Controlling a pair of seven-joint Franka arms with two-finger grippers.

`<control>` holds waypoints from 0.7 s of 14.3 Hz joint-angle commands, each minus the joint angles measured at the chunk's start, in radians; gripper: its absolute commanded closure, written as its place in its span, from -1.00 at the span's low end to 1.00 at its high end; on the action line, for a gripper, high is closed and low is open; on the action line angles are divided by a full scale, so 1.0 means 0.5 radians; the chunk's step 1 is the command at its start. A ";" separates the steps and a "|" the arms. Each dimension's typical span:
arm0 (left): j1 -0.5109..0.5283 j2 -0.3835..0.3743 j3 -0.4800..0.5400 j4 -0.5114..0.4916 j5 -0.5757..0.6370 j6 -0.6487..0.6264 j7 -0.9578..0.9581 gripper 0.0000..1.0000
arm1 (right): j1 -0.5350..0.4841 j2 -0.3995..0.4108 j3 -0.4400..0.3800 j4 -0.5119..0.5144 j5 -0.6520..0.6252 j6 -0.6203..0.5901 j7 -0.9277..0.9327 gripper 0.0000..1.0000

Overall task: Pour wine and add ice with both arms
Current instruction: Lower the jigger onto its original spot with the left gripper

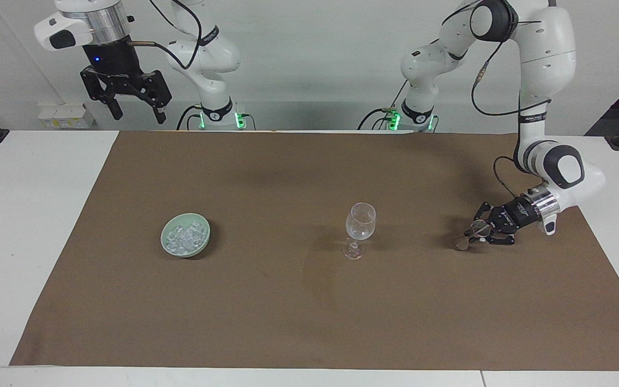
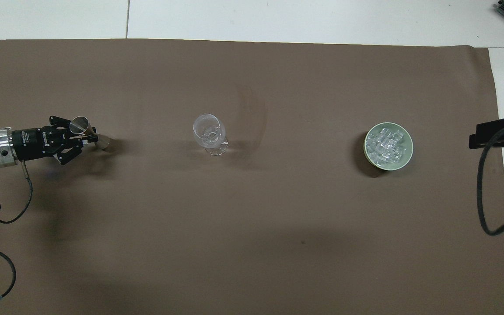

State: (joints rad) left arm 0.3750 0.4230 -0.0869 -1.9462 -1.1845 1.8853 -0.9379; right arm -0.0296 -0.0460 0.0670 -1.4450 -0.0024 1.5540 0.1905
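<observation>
A clear stemmed wine glass (image 1: pixel 360 221) (image 2: pixel 208 130) stands upright mid-mat and looks empty. Wine is out of view. The ice (image 1: pixel 184 235) (image 2: pixel 386 143) fills a pale green bowl (image 1: pixel 203 243) (image 2: pixel 405 161) toward the right arm's end. My left gripper (image 1: pixel 474 233) (image 2: pixel 89 136) hangs low over the mat at the left arm's end. It is shut on a small metal double-cone jigger (image 1: pixel 462 243) (image 2: pixel 79 124), held tilted, its foot close to the mat. My right gripper (image 1: pixel 138 116) waits high over the mat at the right arm's end, open with nothing between its fingers.
A brown mat (image 1: pixel 309 322) (image 2: pixel 252 245) covers most of the white table (image 1: pixel 24 226). A cable (image 2: pixel 484 197) hangs from the right arm at that end. A small white box (image 1: pixel 65 115) sits beside the wall near the right gripper.
</observation>
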 commanded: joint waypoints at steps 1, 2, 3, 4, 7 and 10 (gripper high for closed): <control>0.026 -0.015 -0.013 -0.050 -0.042 -0.006 0.093 1.00 | -0.014 -0.034 0.010 -0.064 0.029 0.131 -0.056 -1.00; 0.023 -0.015 -0.013 -0.056 -0.039 0.018 0.096 1.00 | -0.017 -0.031 0.010 -0.065 0.029 0.147 -0.059 -1.00; 0.017 -0.015 -0.013 -0.068 -0.036 0.043 0.099 1.00 | -0.017 -0.015 0.010 -0.046 0.029 0.171 -0.056 -1.00; 0.011 -0.015 -0.013 -0.068 -0.036 0.049 0.112 1.00 | -0.017 -0.012 0.010 -0.067 0.035 0.208 -0.056 -1.00; 0.014 -0.009 -0.013 -0.081 -0.027 0.055 0.142 1.00 | -0.066 -0.009 0.004 -0.080 0.035 0.202 -0.047 -1.00; 0.008 -0.009 -0.013 -0.087 -0.021 0.080 0.151 1.00 | -0.082 0.003 0.004 -0.062 0.042 0.214 -0.062 -1.00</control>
State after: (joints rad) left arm 0.3750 0.4243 -0.0879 -1.9714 -1.1845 1.8995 -0.8861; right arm -0.0499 -0.0408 0.0612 -1.4654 -0.0024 1.6366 0.1905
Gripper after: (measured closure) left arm 0.780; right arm 0.000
